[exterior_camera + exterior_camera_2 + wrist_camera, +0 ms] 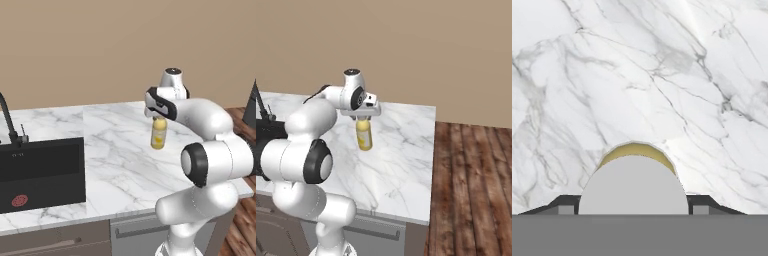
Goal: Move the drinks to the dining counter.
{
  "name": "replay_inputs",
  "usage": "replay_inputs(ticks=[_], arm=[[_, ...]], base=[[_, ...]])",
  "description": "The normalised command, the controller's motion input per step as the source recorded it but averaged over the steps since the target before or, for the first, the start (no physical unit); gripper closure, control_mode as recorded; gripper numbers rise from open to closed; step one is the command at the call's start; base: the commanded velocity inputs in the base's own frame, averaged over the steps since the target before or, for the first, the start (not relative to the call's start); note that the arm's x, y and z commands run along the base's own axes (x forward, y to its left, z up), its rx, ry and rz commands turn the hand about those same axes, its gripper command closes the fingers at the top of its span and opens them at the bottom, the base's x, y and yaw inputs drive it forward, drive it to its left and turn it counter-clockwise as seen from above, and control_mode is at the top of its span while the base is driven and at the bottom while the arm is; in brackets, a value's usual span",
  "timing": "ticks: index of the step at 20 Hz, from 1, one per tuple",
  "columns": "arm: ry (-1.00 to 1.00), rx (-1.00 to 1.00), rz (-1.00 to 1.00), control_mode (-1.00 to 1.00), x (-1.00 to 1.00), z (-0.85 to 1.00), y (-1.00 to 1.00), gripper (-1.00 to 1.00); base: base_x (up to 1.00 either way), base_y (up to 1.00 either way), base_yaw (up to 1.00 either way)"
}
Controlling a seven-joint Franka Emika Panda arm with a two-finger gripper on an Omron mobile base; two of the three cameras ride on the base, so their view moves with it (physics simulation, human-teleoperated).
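My two-finger gripper point(159, 118) hangs straight down over the white grey-veined marble island top point(115, 150), and its jaws sit on either side of the pale cap of the small yellow juice bottle point(158, 134). In the hand view the dark fingertips point(566, 204) flank the round pale cap point(633, 185) left and right, with the yellow shoulder of the bottle showing as a thin arc behind it. The jaws stand fairly wide and hug the cap from both sides, so I take them as clamped on the bottle's top.

The bottle stands upright under my hand. In the right base view its base point(364, 145) looks to be on or just at the marble; I cannot tell whether it is touching the surface. It sits toward the island's right part, well apart from the black inset sink point(42, 172) and the dark curved faucet point(10, 122) at the left. Beyond the counter's right edge lies brown wooden plank flooring point(471, 185), and a plain tan wall point(100, 45) stands behind the island.
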Motion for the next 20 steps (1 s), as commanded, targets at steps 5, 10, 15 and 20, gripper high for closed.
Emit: replay_inputs(ticks=[5, 10, 15, 20], arm=[[0.0, 0.0, 0.0, -1.0, 0.26, -0.29, 0.0, 1.0], [0.01, 0.01, 0.0, -1.0, 0.17, -0.29, 0.0, 1.0], [0.0, 0.0, 0.0, -1.0, 0.09, -0.28, 0.0, 1.0], [0.0, 0.0, 0.0, -1.0, 0.1, -0.28, 0.0, 1.0]], base=[[0.0, 0.0, 0.0], [0.0, 0.0, 0.0], [0.0, 0.0, 0.0], [0.0, 0.0, 0.0]])
